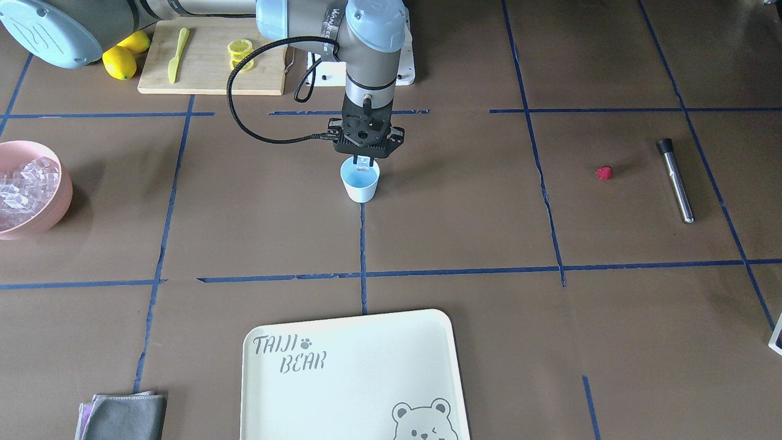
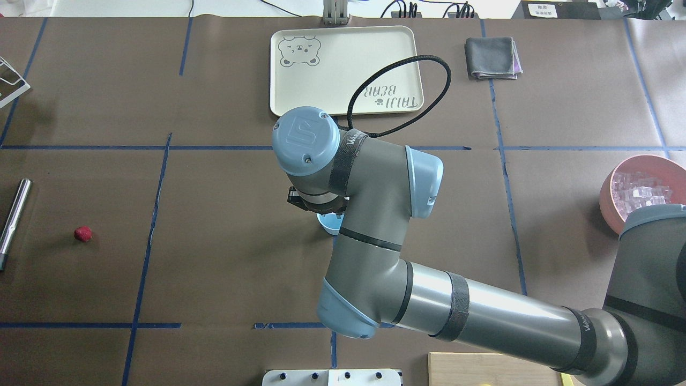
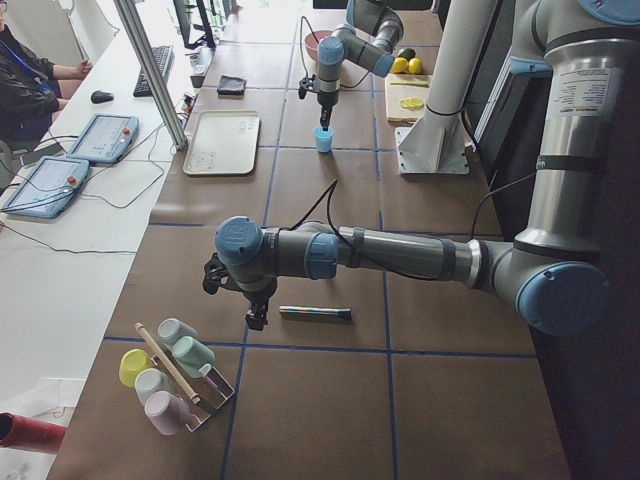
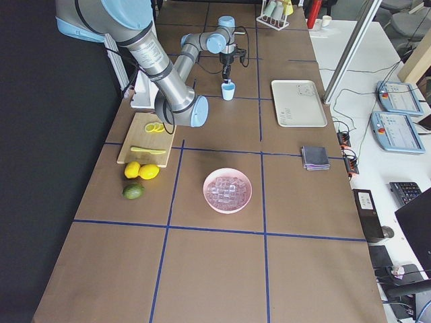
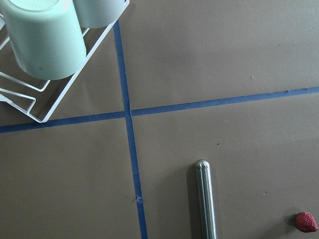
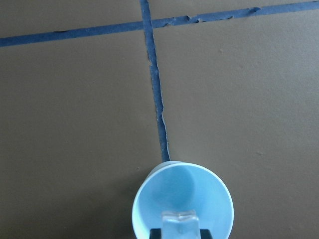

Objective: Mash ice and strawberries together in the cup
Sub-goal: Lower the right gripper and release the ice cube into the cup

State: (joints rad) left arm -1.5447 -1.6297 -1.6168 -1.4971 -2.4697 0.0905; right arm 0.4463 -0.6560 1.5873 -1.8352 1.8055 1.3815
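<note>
The pale blue cup (image 1: 360,183) stands upright on the brown table, near the middle. My right gripper (image 1: 365,166) hangs just above its mouth, opening around one clear ice cube (image 6: 179,220); the cube sits over the cup's (image 6: 182,191) rim. More ice (image 1: 23,183) fills the pink bowl (image 1: 61,198). The red strawberry (image 1: 603,173) lies alone on the table and shows in the left wrist view as the strawberry (image 5: 305,222) at the lower right corner. My left gripper (image 3: 256,318) hovers by the metal rod (image 3: 314,313); I cannot tell whether it is open or shut.
The metal rod (image 1: 675,180) lies beside the strawberry. A cutting board (image 1: 211,73) with lemon slices and a yellow knife, and whole lemons (image 1: 119,61), sit near the robot. A cream tray (image 1: 351,373) and a grey cloth (image 1: 125,415) lie at the operators' side. A cup rack (image 5: 45,50) stands at the table's left end.
</note>
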